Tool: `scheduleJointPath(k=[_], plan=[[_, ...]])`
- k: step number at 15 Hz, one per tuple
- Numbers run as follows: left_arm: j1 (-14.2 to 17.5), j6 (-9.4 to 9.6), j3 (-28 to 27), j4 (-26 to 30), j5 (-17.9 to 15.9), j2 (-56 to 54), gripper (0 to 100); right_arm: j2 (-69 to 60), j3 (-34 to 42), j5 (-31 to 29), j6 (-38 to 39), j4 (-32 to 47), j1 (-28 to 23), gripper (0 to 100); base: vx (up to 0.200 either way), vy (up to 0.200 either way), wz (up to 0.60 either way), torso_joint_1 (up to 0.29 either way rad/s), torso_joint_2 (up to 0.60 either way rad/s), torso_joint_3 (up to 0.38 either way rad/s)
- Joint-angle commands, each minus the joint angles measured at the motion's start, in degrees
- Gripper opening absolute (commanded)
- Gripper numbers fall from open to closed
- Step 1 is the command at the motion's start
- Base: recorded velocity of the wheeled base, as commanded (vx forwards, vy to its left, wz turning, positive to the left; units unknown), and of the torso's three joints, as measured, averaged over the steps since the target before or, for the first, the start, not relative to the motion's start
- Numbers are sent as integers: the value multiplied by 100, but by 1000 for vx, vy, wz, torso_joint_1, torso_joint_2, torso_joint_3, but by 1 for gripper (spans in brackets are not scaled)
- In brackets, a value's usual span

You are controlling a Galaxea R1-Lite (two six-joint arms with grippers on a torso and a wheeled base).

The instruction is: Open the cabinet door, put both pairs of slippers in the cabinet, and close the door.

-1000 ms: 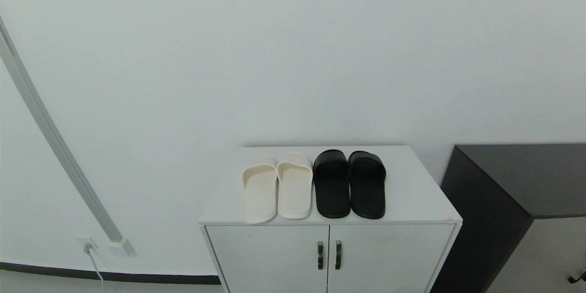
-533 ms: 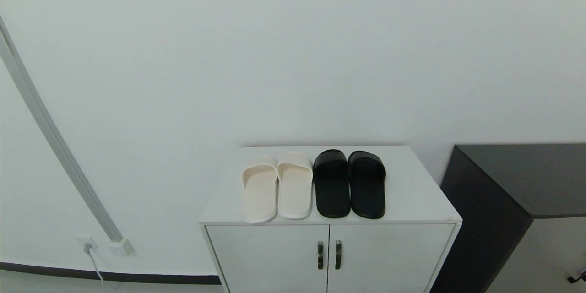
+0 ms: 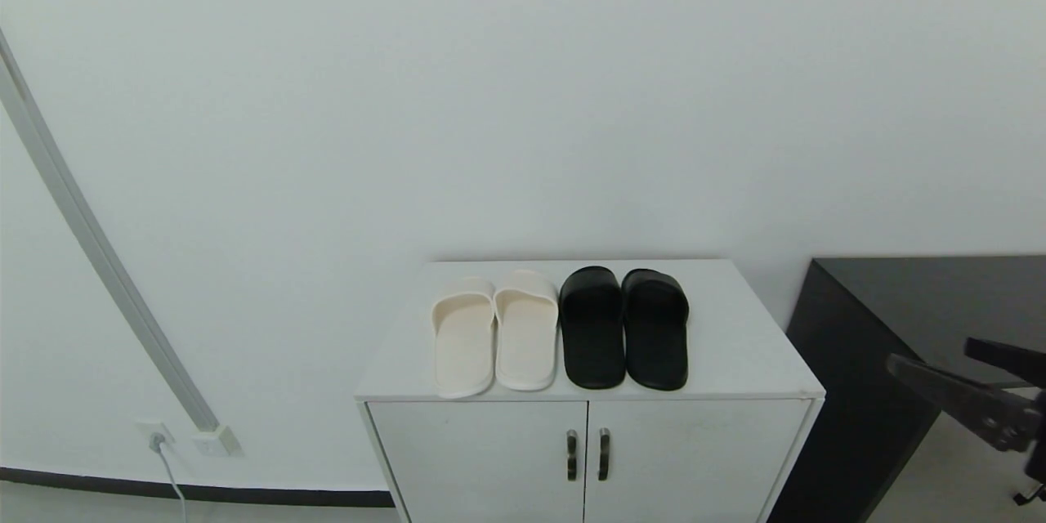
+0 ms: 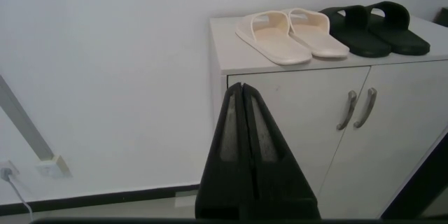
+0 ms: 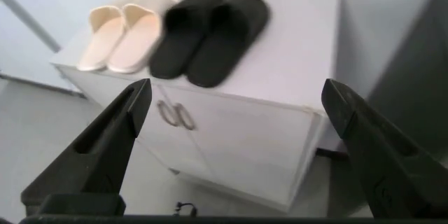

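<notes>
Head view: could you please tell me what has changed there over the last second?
The right gripper has come into sight low on the robot's right, open. The white slippers and black slippers stayed side by side on the cabinet, whose doors stayed closed.

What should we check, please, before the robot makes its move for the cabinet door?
1. Cabinet doors both shut, awaiting opening: ok.
2. Door handles unobstructed: ok.
3. Right gripper open, apart from the handles: ok.
4. Left gripper open: not ok, it is shut.
5. White slippers and black slippers side by side on the cabinet top: ok.
6. Room inside the cabinet: cannot tell, the doors hide it.
</notes>
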Motion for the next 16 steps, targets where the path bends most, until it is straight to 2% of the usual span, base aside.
scheduleJointPath(k=[1,2,4,9,11,14,16], plan=[[1,-1,2,-2,10,-1,0,1283,-844,-465,235,-79,735,100,0,0,0,0,0,0],[1,-1,2,-2,10,-1,0,1301,-861,-465,235,-79,744,100,0,0,0,0,0,0],[1,-10,2,-2,1,-1,0,2109,-1494,-508,279,-87,770,100,0,0,0,0,0,0],[1,8,-7,-2,-8,-1,0,3586,-2461,-1343,674,-166,920,100,0,0,0,0,0,0],[1,17,-7,-2,-16,-1,0,4104,-2707,-1405,727,-457,937,100,0,0,0,0,0,0],[1,17,2,-2,-8,-1,0,4957,-3102,-2257,709,-1124,937,100,0,0,0,0,0,0],[1,17,2,-2,-8,-1,0,5388,-3313,-2293,683,-1415,937,100,0,0,0,0,0,0]])
